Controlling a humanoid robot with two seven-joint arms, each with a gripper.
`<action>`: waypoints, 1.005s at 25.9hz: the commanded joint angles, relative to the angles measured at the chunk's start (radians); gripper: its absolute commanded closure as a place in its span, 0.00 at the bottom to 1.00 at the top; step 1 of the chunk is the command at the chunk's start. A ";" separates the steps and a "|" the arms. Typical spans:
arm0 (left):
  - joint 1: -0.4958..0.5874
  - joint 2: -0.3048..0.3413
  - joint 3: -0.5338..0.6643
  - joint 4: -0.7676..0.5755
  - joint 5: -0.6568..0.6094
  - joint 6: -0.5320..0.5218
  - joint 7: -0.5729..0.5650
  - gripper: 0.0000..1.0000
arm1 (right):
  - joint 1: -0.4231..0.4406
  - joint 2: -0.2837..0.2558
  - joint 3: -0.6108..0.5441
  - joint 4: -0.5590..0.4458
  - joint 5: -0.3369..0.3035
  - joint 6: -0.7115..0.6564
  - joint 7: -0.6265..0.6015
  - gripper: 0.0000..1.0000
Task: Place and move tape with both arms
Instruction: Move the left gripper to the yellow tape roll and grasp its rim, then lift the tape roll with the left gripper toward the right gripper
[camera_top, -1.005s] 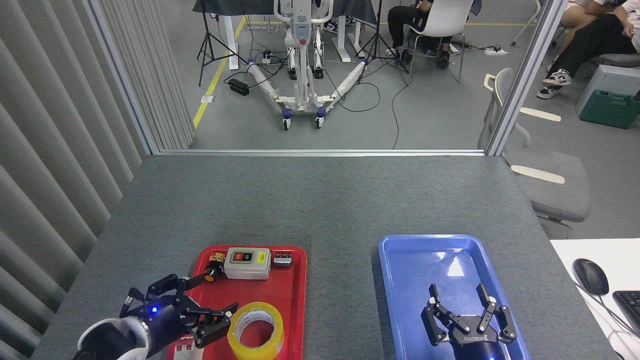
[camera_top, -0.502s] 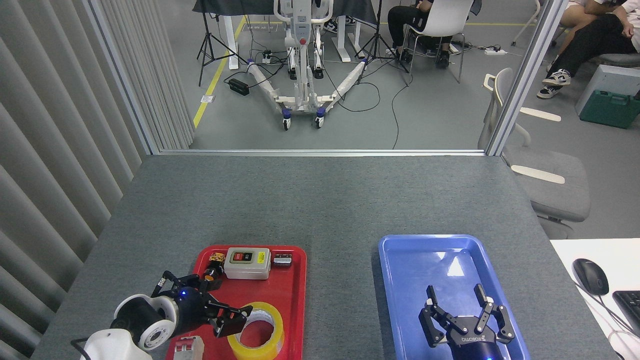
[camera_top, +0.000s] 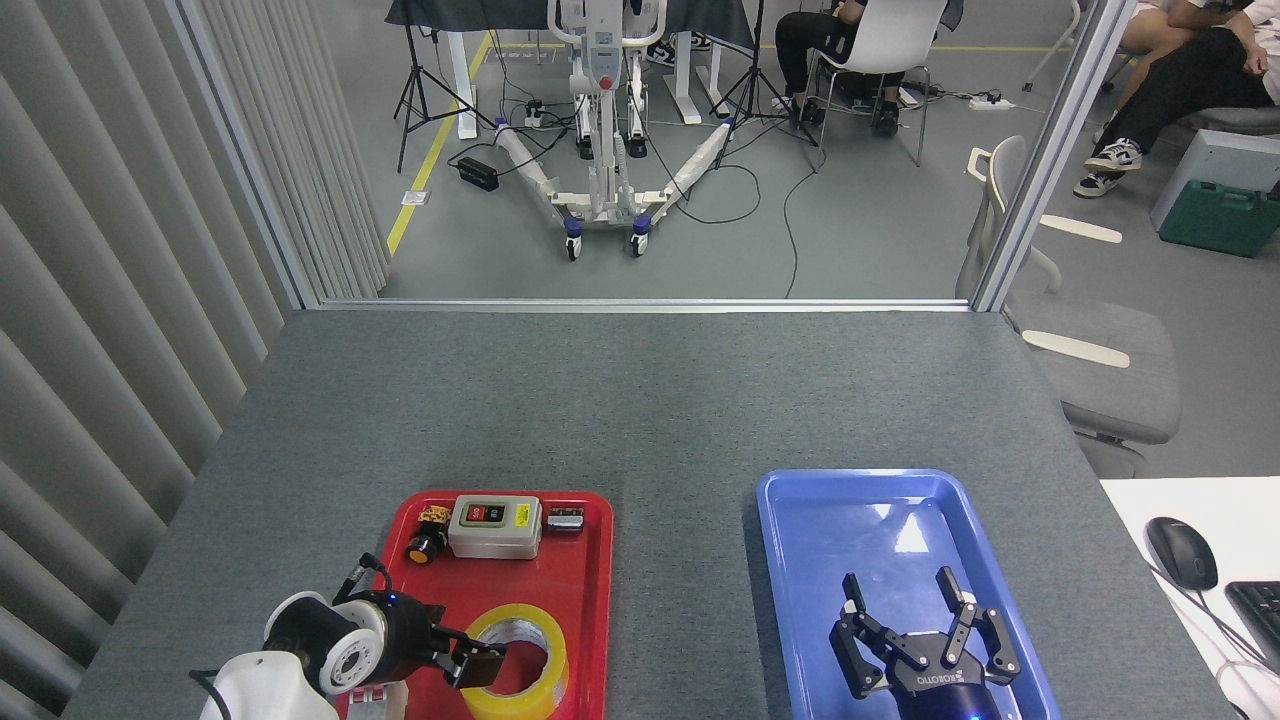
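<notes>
On the grey worktop (camera_top: 640, 400) sit two trays: red tray (camera_top: 570, 590) at left, blue tray (camera_top: 820, 520) at right. Tape (camera_top: 522, 660) lies flat at the near end of the red tray, core opening up. Left claw (camera_top: 480, 662) is at the roll's left rim, one finger over the rim into the core hole; whether it is clenched on the wall or merely straddling it — cannot tell, the tips are dark and overlapped. Right claw (camera_top: 920, 645) hovers over the near part of the blue tray, fingers spread, grasping nothing. Switch box (camera_top: 494, 526) and small parts occupy the red tray's far end, apart from the roll.

Step judged: left-arm grasp of tape. Next move calls for firm closure on the roll wall, then a lift clear of the tray lip.
</notes>
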 joint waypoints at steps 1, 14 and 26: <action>-0.010 -0.003 0.000 0.026 -0.005 0.002 -0.043 0.30 | 0.001 0.001 0.000 0.000 0.000 -0.001 -0.001 0.00; -0.010 -0.009 0.006 0.010 0.008 -0.018 -0.052 1.00 | -0.001 -0.004 0.000 0.000 0.000 -0.009 -0.003 0.00; -0.031 -0.148 0.048 0.077 0.743 -0.216 -0.033 1.00 | 0.001 -0.007 -0.002 -0.003 0.015 -0.053 -0.006 0.00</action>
